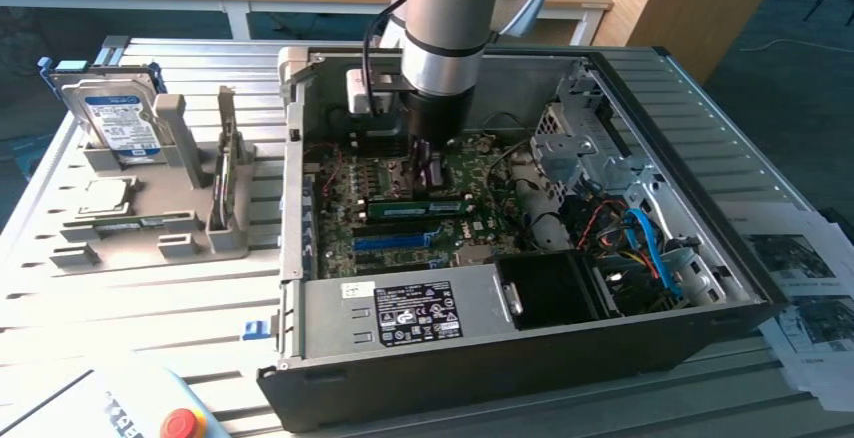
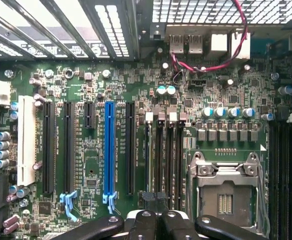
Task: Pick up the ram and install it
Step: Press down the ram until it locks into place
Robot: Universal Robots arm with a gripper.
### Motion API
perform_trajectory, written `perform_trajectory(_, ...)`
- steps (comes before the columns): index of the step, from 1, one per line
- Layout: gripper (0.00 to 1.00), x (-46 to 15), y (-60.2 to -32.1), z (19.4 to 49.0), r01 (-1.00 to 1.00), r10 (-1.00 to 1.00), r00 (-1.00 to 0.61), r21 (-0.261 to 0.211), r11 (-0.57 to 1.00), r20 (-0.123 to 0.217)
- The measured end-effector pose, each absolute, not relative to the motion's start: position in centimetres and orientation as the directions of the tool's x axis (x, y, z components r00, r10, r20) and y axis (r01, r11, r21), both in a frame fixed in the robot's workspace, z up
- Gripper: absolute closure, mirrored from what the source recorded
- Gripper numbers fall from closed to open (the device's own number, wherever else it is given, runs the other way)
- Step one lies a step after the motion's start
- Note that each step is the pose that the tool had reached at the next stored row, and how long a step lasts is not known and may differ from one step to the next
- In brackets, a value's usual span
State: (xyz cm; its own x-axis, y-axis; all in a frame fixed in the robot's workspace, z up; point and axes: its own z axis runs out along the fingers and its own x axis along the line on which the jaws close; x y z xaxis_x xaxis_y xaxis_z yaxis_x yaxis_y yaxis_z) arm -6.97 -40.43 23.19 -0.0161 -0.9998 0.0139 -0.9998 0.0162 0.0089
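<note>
Ram (image 1: 416,208), a thin green stick with dark chips, lies seated on motherboard (image 2: 226,85); gripper (image 2: 155,220) pressed together above

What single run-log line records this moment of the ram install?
arm: inside PC case | fingers: shut, above motherboard | ram: standing in memory slot | blue slot: unoccupied

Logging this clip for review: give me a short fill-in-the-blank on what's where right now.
1. The arm reaches down into the open computer ____.
2. The ram sits upright on the ____ inside the case.
3. The hard drive stands upright in a grey ____ outside the case.
4. The longest coloured slot on the board is ____.

Missing words: case; motherboard; holder; blue
</note>
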Motion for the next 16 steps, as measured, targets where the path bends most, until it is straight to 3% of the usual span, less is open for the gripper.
perform_trajectory(16, 0.90, -8.2, -40.4, 23.2, -1.000, -1.000, -0.016, 0.006, 0.016, 0.014)
